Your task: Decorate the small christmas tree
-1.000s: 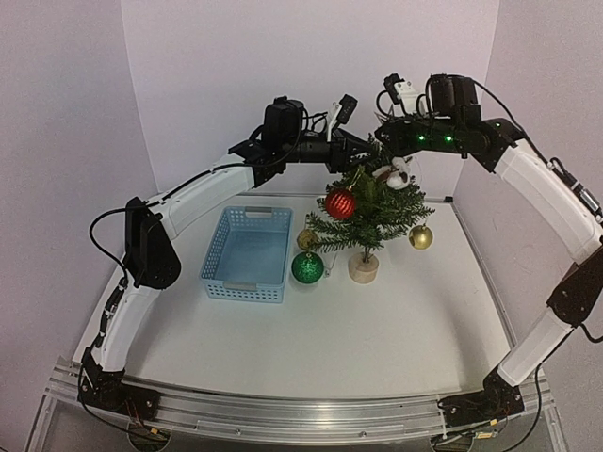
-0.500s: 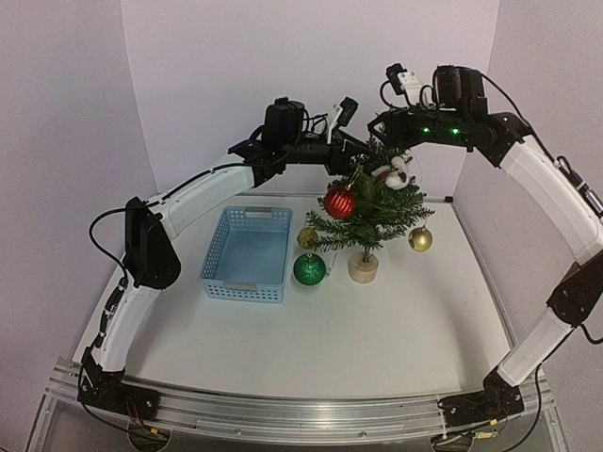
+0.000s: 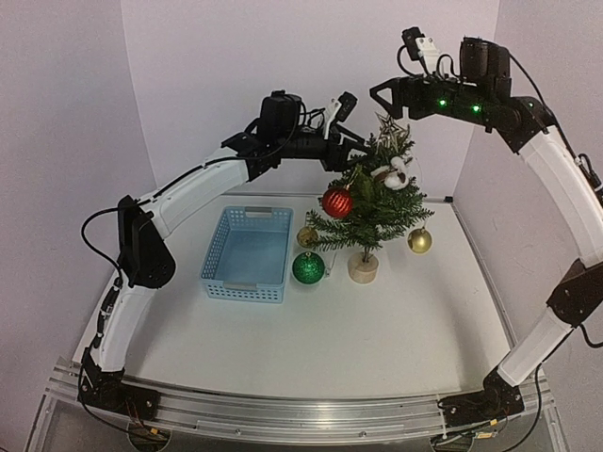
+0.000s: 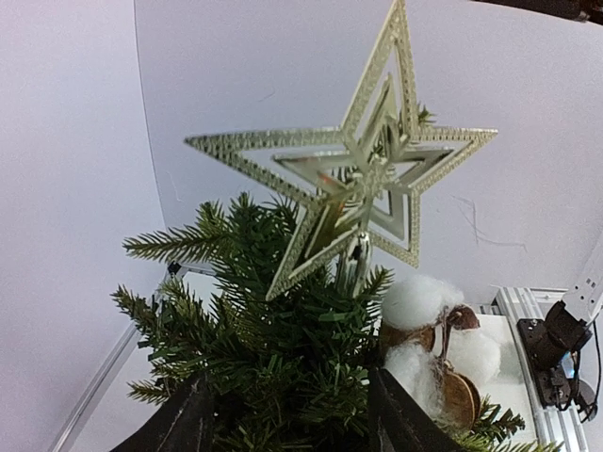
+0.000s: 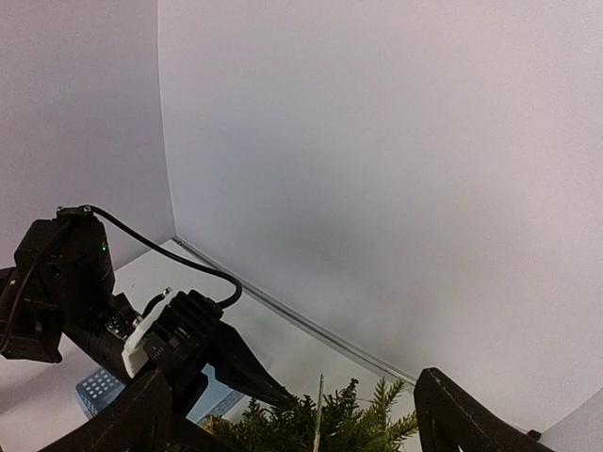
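Observation:
The small christmas tree (image 3: 369,205) stands on its pale wooden base (image 3: 363,268) right of the basket. A gold star (image 3: 391,127) sits on its tip and fills the left wrist view (image 4: 363,165). A red ball (image 3: 336,202), a white cotton ornament (image 3: 397,173) and two gold balls (image 3: 419,240) hang on it; a green ball (image 3: 307,268) lies by the base. My left gripper (image 3: 361,151) stands open, its fingers (image 4: 193,424) on either side of the upper branches (image 4: 283,358). My right gripper (image 3: 384,99) hangs open and empty above the star, with the treetop (image 5: 349,414) below it.
A blue basket (image 3: 247,252) sits on the table left of the tree and looks empty. White walls close in behind and at both sides. The left arm (image 5: 85,301) reaches in close to the treetop in the right wrist view.
My right gripper has opened wide, let go of the star and lifted up and to the right. The left jaws have widened a little around the treetop.

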### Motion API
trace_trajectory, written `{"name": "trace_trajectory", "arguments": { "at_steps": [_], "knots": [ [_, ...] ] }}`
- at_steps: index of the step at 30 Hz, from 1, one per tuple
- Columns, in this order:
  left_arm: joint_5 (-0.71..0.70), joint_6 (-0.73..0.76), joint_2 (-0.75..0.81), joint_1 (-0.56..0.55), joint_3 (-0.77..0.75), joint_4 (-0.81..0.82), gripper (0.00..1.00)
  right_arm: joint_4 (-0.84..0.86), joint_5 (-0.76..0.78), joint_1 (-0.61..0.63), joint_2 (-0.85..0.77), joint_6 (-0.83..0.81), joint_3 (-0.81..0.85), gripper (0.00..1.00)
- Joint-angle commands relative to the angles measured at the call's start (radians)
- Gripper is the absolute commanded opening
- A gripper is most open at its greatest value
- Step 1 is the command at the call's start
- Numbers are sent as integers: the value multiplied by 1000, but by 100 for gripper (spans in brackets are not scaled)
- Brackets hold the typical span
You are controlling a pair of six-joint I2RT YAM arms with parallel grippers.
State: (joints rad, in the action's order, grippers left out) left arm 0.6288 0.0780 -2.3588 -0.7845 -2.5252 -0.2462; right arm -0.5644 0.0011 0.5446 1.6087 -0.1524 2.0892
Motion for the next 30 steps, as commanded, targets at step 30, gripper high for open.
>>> {"name": "trace_trajectory", "arguments": {
  "at_steps": [30],
  "knots": [
    [-472, -172, 635, 549, 665, -225, 68, 15, 183, -671, -251, 484, -754, 89]
  ]
}}
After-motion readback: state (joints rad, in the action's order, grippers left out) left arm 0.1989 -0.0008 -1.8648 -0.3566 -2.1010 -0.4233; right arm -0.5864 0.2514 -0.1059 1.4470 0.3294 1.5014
